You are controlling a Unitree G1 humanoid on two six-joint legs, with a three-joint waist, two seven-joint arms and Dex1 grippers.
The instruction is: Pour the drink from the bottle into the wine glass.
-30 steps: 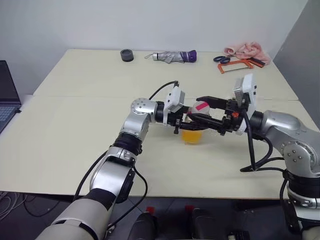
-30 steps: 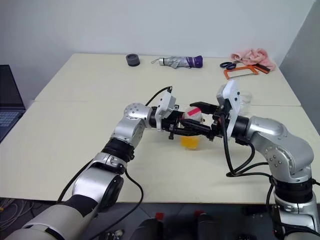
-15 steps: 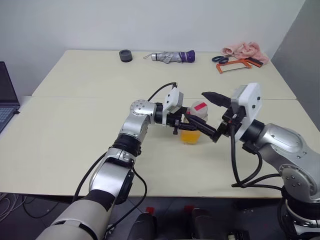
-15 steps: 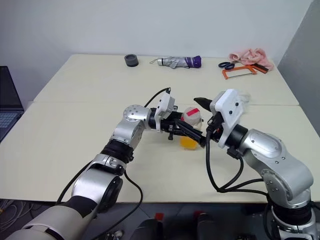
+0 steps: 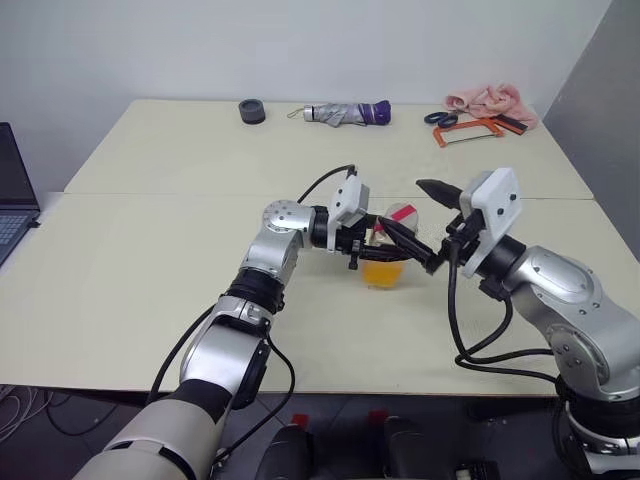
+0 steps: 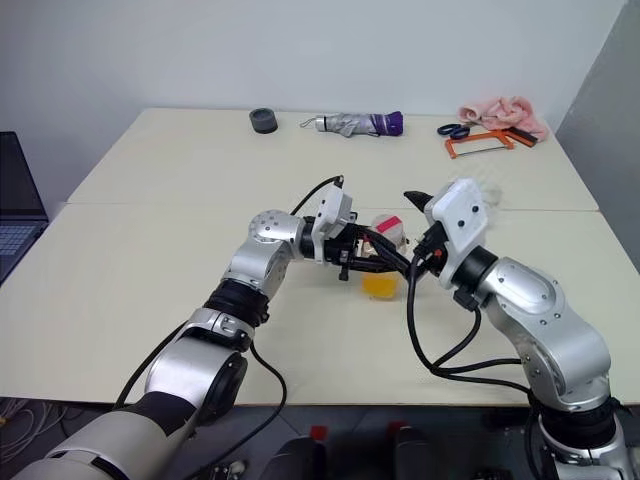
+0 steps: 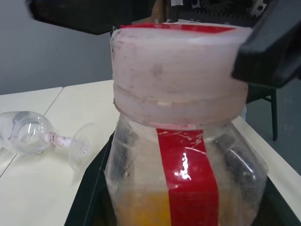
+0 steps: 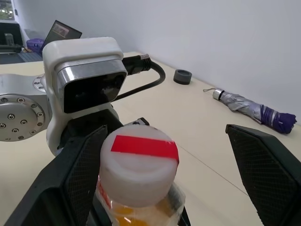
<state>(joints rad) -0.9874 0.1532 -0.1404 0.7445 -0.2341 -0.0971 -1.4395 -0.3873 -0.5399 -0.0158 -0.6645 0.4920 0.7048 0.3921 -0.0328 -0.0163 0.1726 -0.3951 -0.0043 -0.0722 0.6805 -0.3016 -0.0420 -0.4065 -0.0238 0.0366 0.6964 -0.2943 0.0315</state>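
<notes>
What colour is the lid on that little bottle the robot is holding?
The cap is whitish with a red stripe across its top, clearest in the right wrist view.

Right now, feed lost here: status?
Left pincer shut on bottle, capped. Right pincer open around cap. Wine glass lying on its side.

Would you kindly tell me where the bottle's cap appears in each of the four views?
Left eye view: the cap sits mid-table, between the two hands.
Right eye view: the cap is again between the hands, above the drink.
Left wrist view: it spans the upper middle.
Right wrist view: low centre.
Shared landmark: the red label stripe across the cap.
</notes>
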